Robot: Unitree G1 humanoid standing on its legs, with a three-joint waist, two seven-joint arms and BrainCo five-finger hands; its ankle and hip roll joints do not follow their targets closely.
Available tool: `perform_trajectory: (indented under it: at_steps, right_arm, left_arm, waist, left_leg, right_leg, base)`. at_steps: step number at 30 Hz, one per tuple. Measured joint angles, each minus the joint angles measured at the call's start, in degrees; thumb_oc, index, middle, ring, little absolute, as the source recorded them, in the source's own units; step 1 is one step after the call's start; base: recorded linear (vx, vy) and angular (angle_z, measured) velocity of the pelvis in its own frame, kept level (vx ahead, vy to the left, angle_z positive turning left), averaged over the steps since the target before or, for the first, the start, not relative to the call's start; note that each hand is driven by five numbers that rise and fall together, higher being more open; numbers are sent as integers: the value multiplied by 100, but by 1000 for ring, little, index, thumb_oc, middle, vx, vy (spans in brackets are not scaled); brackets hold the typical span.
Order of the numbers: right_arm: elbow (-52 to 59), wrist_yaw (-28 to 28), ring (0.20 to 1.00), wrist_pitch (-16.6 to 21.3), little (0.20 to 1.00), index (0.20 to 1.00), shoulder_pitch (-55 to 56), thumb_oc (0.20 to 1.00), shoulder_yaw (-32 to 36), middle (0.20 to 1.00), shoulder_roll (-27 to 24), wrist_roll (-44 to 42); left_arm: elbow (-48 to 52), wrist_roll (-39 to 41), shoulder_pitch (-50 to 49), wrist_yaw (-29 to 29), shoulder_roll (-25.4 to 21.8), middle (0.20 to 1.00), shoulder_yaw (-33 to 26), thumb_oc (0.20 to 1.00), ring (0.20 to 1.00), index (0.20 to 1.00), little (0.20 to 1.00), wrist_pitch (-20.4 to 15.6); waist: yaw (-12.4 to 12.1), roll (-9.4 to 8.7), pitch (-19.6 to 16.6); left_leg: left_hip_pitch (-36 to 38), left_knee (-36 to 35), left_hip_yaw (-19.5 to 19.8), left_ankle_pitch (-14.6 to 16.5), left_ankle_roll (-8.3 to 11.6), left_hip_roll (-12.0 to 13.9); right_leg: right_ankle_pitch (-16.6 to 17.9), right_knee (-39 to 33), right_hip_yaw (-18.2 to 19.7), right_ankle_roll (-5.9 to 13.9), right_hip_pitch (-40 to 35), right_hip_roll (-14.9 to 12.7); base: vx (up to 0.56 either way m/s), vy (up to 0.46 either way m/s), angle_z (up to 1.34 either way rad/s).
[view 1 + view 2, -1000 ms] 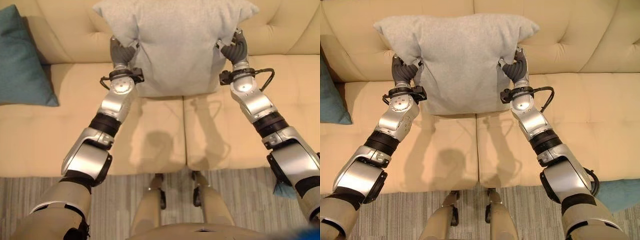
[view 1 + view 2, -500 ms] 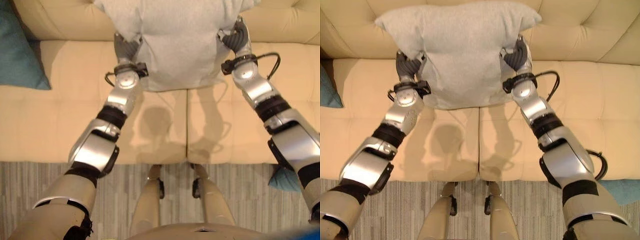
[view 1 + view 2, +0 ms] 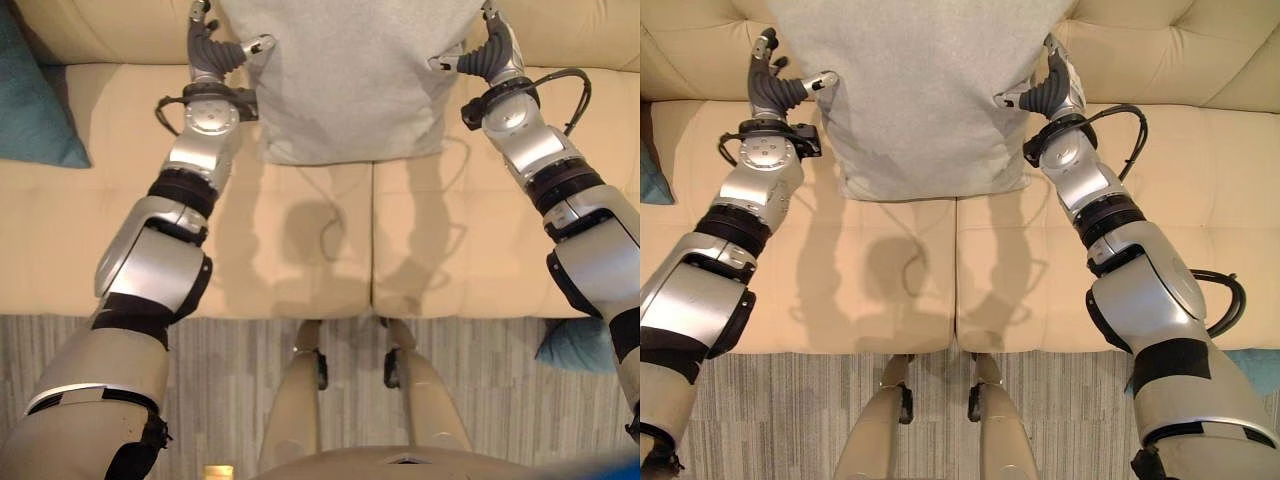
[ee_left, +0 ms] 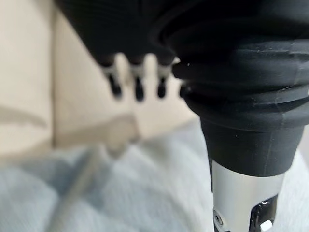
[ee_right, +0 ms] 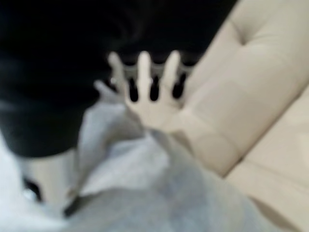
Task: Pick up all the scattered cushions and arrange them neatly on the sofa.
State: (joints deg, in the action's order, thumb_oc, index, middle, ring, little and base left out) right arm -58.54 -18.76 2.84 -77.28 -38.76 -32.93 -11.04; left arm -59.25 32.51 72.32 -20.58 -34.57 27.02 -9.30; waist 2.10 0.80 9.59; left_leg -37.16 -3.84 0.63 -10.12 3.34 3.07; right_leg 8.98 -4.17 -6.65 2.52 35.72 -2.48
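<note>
A light grey cushion (image 3: 350, 80) stands on the cream sofa (image 3: 300, 240), leaning on the backrest over the seam between two seat pads. My left hand (image 3: 213, 52) is a little off its left edge, fingers straight and thumb pointing at the cloth, holding nothing. At the cushion's right edge my right hand (image 3: 492, 55) has straight fingers, its thumb just at the fabric. The left wrist view shows straight fingers (image 4: 137, 79) above the cushion (image 4: 145, 193). The right wrist view shows straight fingers (image 5: 145, 72) beside the cushion (image 5: 169, 193).
A teal cushion (image 3: 35, 100) leans on the sofa at the far left. Another teal cushion (image 3: 575, 345) lies on the striped rug (image 3: 240, 380) by the sofa's front at the right. Bare seat lies on both sides of the grey cushion.
Both hands have opened and let the grey cushion go; it now rests against the backrest. My left hand has drawn off to the left. The camera has shifted.
</note>
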Motion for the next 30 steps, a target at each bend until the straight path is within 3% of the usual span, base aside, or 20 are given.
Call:
perform_trajectory:
  at_steps: [4, 11, 14, 16, 18, 25, 30]
  right_arm:
    - [-67, 200, 1000, -6, 1000, 1000, 117, 1000, 22, 1000, -561, -9]
    - [632, 281, 1000, -16, 1000, 1000, 1306, 1000, 696, 1000, -1122, -15]
    - [2018, 365, 1000, 48, 1000, 1000, 2913, 1000, 1691, 1000, -1199, 16]
    - [1987, 437, 1000, -8, 1000, 1000, 3354, 1000, 1701, 1000, -1184, 108]
    - [2683, 518, 1000, 71, 1000, 1000, 4557, 1000, 2448, 1000, -871, 350]
    - [2734, 975, 1000, 84, 1000, 1000, 6516, 1000, 3128, 1000, 28, 696]
    - [1628, 1218, 1000, 55, 1000, 1000, 7254, 1000, 3031, 1000, 488, 1161]
  left_arm:
    - [-36, 6, -183, 165, -654, 1000, -238, 1000, 1000, 1000, 1000, -1]
    - [1392, 125, -1967, 285, -882, 1000, -912, 1000, 1000, 1000, 1000, -115]
    - [3089, 292, -3766, 313, -534, 1000, -1866, 1000, 1000, 1000, 1000, -251]
    - [3136, 307, -4256, 318, -346, 1000, -1876, 1000, 1000, 1000, 1000, -266]
    - [3676, 294, -5398, 471, 149, 1000, -2310, 1000, 1000, 1000, 1000, -336]
    - [2943, -315, -7244, 963, 836, 1000, -2502, 1000, 1000, 1000, 1000, 44]
    - [938, -1424, -7749, 1390, 1364, 1000, -2500, 1000, 1000, 1000, 1000, 446]
  waist:
    - [-14, 0, 0]
    - [-30, 0, 4]
    - [-85, -12, 14]
    - [-147, -14, 15]
    - [-139, -27, 17]
    - [-148, -62, 39]
    - [-52, -32, -77]
  left_leg:
    - [84, -1, 3, -1, 0, -24]
    - [605, -25, 17, -1, 0, -59]
    - [999, -133, 16, 0, 0, -68]
    - [1185, -134, 13, 9, 12, -79]
    - [1474, -137, 54, 52, 68, -63]
    - [2085, -141, 165, 271, 249, -1]
    - [2654, -156, 156, 400, 167, 4]
  right_leg:
    - [0, 28, -12, 1, -76, -30]
    - [-74, -8, -41, 92, -648, -57]
    - [-147, -100, -40, 175, -1042, -47]
    - [-199, -98, -40, 191, -1233, -51]
    - [-267, -101, -45, 249, -1561, -34]
    - [-415, -105, -203, 198, -2240, 21]
    - [-507, -135, -198, 110, -2805, 0]
  base:
    - [-1, 5, 2]
    - [-5, -11, 4]
    - [20, -21, 2]
    - [32, -29, 2]
    - [63, -21, 11]
    - [27, -10, 10]
    - [3, 11, 0]
